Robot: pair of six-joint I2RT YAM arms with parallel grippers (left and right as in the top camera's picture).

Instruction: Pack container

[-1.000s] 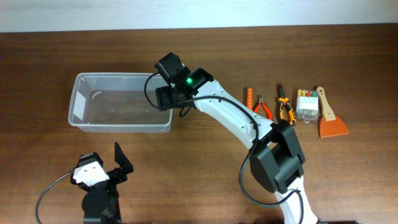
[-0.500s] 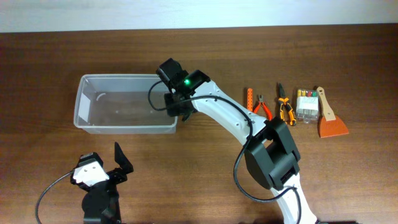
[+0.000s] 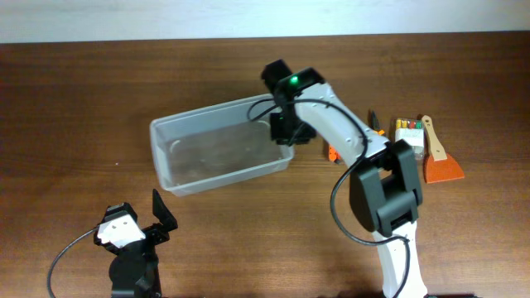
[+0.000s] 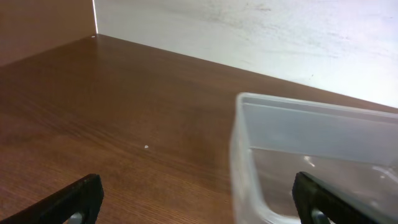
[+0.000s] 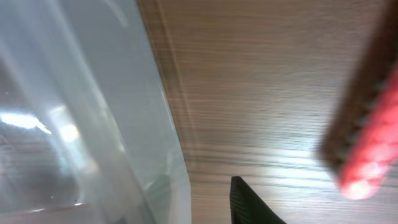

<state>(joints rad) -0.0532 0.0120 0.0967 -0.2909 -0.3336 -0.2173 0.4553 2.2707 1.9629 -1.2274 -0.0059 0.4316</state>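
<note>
Packing hasn't really started as far as the views show. The container [image 3: 215, 149] sits about mid-table [image 3: 66, 99], skewed, so its right end points toward the far edge and its left end toward the near edge. It looks completely empty, just clear plastic with wood showing through.

The right gripper [image 3: 283, 131] is at the container's right end. The wrist view shows one black finger outside the wall with a gap between them, so it straddles that wall but isn't clamped yet, presumably to position the container.

The left gripper [image 3: 141, 213] hangs near the front edge toward the left corner. Its jaws are spread wide with nothing between them, and it's apart from the container.

The stuff to pack is all lined up near the right edge: a scraper [image 3: 439, 161], a small box [image 3: 407, 137] and some orange-handled tools [image 3: 331, 154] partly hidden under the right arm.

So pretty much everything is left. Each item needs to be picked up and dropped in, and the container probably has to be positioned first.
</note>
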